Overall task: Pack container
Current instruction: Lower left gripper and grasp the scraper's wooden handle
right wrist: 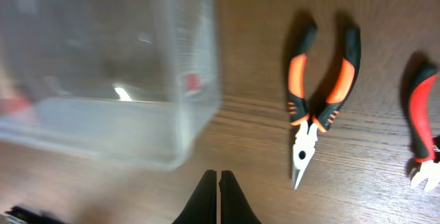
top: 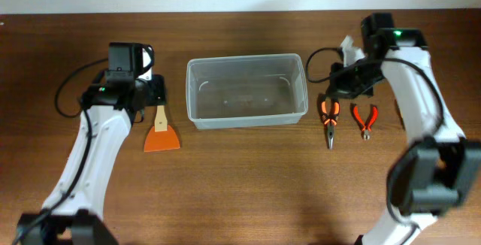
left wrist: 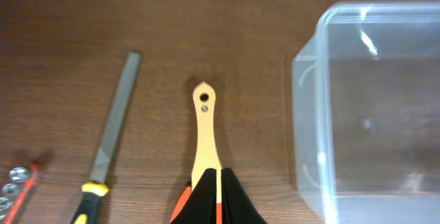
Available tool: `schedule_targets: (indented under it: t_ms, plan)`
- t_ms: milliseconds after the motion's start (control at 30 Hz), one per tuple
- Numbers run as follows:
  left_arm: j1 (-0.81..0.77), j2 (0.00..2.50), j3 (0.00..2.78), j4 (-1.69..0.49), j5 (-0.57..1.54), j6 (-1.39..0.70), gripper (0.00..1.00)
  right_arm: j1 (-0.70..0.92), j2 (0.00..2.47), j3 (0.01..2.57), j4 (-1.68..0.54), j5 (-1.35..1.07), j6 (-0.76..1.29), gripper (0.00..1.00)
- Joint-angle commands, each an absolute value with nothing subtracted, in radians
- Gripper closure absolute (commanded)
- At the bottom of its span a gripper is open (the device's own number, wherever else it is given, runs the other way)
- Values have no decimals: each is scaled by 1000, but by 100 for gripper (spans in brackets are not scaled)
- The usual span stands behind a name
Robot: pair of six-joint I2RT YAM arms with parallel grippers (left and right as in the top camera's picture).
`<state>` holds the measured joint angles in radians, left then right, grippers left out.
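Your left claw (left wrist: 218, 177), closed and empty, hangs over the wooden-handled orange scraper (left wrist: 203, 131), whose long axis runs twelve to six. The clear plastic container (top: 246, 91) sits mid-tabletop (top: 240, 192), at three o'clock. Your right claw (right wrist: 218, 177) is closed and empty too.

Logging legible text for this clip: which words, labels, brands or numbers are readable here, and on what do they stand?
No text can be read in any view.
The clear plastic rectangular container: no markings visible.
The orange-and-black-handled pliers and the wooden-handled orange scraper: no markings visible.
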<state>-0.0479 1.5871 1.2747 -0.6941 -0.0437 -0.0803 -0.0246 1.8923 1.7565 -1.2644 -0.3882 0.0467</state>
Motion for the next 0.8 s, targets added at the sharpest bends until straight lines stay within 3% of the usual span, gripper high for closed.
schedule_targets:
  t_ms: [0,200,367,433,467,500,567,600,633,667,767]
  plan:
    - [-43,1625,1285,-686,-14,-38,95,-20,1721,1762,-1257,-442,21,97]
    - [-43,1683,1285,-678,-18,-28,93,-20,1527,1762,-1240,-434,-11,96]
    - [-43,1748,1285,-708,-25,-59,76,-20,1419,1762,-1242,-413,-10,96]
    - [-43,1773,1285,-706,-25,-60,70,-20,1389,1762,-1246,-407,-10,92]
    - [-43,1786,1285,-704,-25,-60,69,-20,1375,1762,-1248,-407,-10,86]
    - [-43,1799,1285,-708,-25,-60,67,-20,1361,1761,-1251,-407,-10,72]
    - [-43,1819,1285,-744,-22,-70,61,-20,1338,1762,-1252,-407,-10,40]
    - [-43,1828,1285,-769,-23,-75,58,-21,1324,1762,-1253,-407,-10,18]
    - [-43,1835,1285,-785,-29,-74,46,-23,1312,1762,-1253,-406,-11,1]
    - [-43,1843,1284,-795,-46,-75,37,-27,1301,1762,-1253,-403,-10,1]
    - [-43,1858,1284,-785,-116,-74,31,-42,1268,1762,-1253,-395,-10,1]
